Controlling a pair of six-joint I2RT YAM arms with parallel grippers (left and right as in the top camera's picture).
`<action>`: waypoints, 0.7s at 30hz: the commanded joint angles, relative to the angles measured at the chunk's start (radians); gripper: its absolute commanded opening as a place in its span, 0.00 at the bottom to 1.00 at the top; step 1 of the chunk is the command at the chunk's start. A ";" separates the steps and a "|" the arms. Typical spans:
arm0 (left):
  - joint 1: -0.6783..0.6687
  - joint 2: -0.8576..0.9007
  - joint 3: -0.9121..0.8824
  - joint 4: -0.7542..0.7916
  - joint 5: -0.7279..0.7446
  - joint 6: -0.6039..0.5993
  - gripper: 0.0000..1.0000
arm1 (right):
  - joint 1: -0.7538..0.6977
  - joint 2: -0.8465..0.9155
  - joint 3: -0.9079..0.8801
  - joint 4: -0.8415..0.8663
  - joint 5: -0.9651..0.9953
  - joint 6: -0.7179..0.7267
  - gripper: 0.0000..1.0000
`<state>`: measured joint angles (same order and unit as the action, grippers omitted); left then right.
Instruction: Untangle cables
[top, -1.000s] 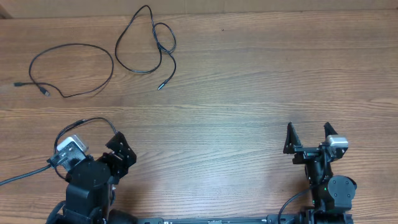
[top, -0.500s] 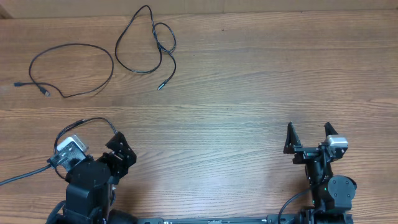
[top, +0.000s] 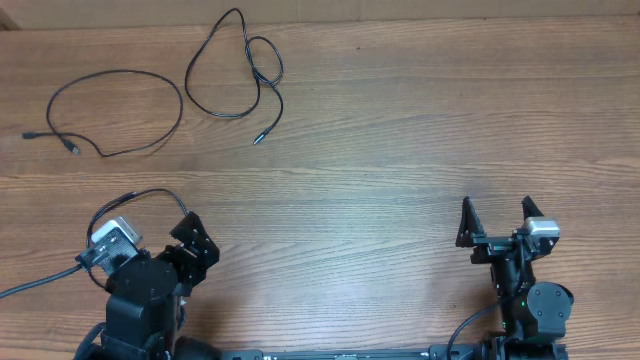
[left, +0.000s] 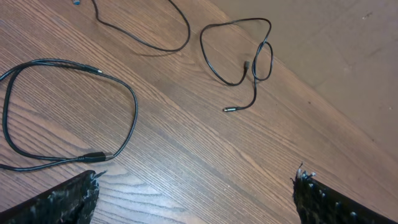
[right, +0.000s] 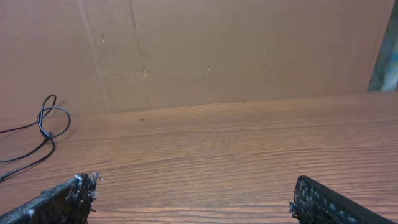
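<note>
- Location: the first cable (top: 120, 71) lies as one wide open loop near the far-left corner of the table (top: 400, 120), with both plug ends close together at the loop's left side.
- The second cable (top: 262, 87) lies just to its right, near the far edge. It forms a tall loop with a smaller loop crossed over itself at the right, and one plug end trails toward the near edge.
- Relation: in the overhead view the two cords come close but do not appear to cross. The only tangle judged left is the second cable's own twist.
- End effectors: the left gripper (left: 198, 179) and right gripper (top: 494, 210) both stand at the near edge with jaws spread wide and nothing between them, well apart from both cords.
- Handling, as judged: thin, light and limp, so each cord will drag and deform rather than lift as a unit. The smooth jacket may slip in the pads.
- Grasp point, as judged: take the stiffer plug end of the second cable, or the cord just behind it, and draw it out through the small loop.
- Markings: no brand, label or legible writing on cords, table or the cardboard backing (right: 217, 50).
</note>
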<state>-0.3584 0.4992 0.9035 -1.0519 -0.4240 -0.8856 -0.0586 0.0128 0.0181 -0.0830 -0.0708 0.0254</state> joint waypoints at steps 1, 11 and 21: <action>0.030 -0.013 -0.005 -0.003 -0.021 -0.008 0.99 | -0.002 -0.010 -0.010 0.003 0.010 -0.004 1.00; 0.247 -0.154 -0.056 0.000 0.114 0.265 1.00 | -0.002 -0.010 -0.010 0.003 0.010 -0.004 1.00; 0.461 -0.444 -0.321 0.284 0.342 0.547 0.99 | -0.002 -0.010 -0.010 0.003 0.010 -0.004 1.00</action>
<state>0.0753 0.1246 0.6636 -0.8257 -0.1902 -0.4561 -0.0586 0.0128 0.0181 -0.0826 -0.0708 0.0254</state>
